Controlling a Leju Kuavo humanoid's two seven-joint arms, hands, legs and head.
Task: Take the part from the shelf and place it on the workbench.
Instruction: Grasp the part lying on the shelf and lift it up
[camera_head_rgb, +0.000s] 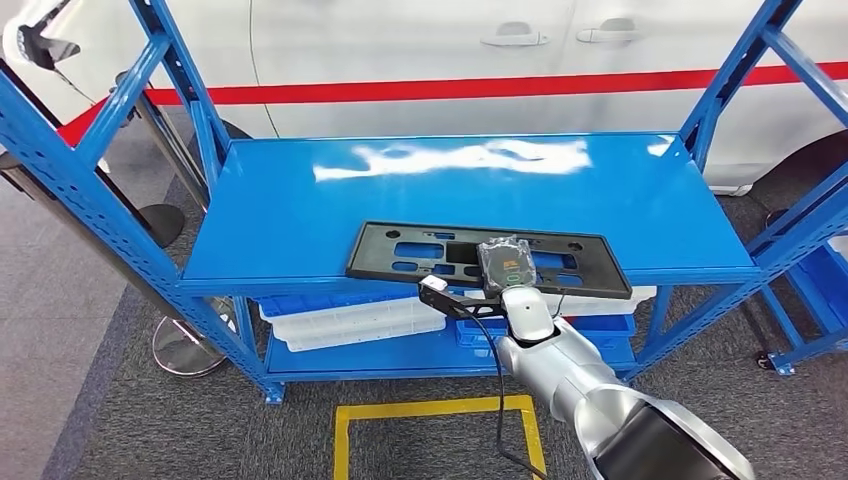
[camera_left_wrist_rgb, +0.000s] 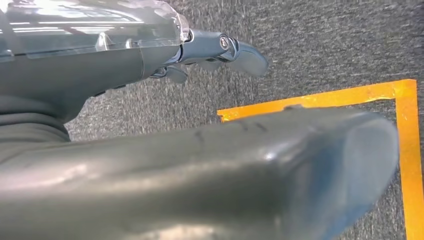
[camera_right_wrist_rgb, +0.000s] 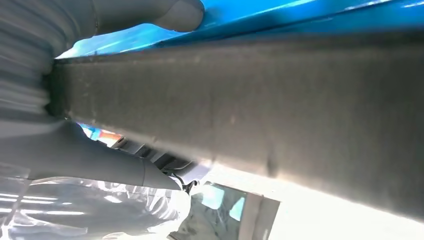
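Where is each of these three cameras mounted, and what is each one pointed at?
Head view: high on the body, looking down at the blue shelf; right arm and right hand gripping the black part.
Left wrist view: looks at carpet and yellow tape; left hand.
Right wrist view: close behind the right hand, on the part's edge.
Shared: part, shelf.

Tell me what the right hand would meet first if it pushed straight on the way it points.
The black part: the right hand already grips its near edge on the blue shelf. Beyond lies bare shelf top, then probably the white car.

Black slotted part (camera_head_rgb: 490, 262) — flat on blue shelf (camera_head_rgb: 300, 215) front edge
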